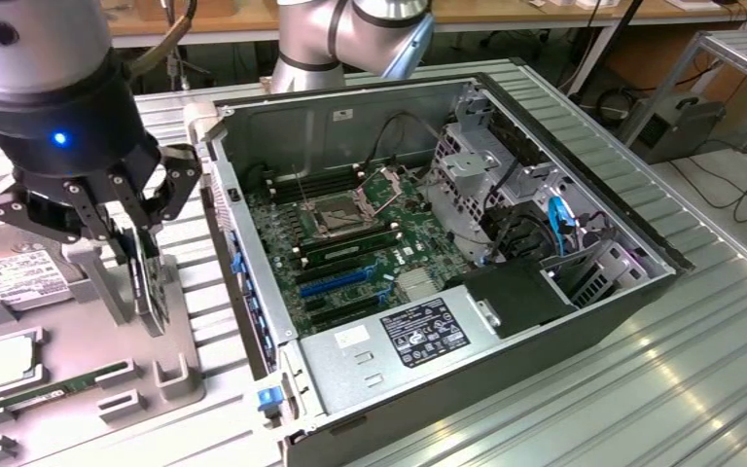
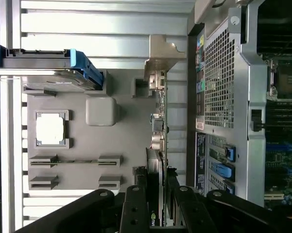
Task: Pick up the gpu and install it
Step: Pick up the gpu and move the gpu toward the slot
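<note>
Your arm [image 1: 306,44] is made of thick silver-grey tubes with rounded joints. The wrist part [image 1: 36,63] is a grey cylinder with one dark round cap. Below it your gripper [image 1: 137,292] has a black housing with a small blue light [image 1: 59,139] glowing. The fingers [image 2: 135,213] are black jointed links with round pivot screws.

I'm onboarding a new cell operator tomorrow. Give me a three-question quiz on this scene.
1. In the exterior view, on which side of the computer case is the grey parts tray?
2. True or false: the gpu is already seated in the motherboard.
3. The gripper is nearest to: A the computer case, B the gpu, C the motherboard.
Key: 1 the exterior view's left; 2 false, it is held in the gripper; 3 B.
</note>
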`<state>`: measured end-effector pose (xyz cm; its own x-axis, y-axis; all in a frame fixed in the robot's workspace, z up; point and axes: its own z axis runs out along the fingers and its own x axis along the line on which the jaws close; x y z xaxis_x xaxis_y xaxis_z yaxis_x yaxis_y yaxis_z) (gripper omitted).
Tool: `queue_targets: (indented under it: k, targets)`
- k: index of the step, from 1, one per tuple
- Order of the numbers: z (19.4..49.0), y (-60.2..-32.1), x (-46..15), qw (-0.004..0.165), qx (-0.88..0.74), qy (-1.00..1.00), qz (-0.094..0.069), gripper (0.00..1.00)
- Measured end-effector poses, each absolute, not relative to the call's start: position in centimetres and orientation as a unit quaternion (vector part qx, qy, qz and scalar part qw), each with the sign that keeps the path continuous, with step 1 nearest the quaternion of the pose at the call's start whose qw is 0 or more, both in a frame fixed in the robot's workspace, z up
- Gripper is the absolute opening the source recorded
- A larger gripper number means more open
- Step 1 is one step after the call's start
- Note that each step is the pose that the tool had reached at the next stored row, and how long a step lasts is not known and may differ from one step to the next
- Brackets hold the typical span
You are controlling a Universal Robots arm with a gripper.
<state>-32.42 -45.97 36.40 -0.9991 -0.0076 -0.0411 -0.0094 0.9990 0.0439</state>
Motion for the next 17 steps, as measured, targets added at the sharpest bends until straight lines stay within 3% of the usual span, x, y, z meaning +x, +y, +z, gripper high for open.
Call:
queue_targets:
  k: [17]
  targets:
    - [45.0, -48.1, -25.6, 0.016, -0.004, 1.000, 0.027, 0.26]
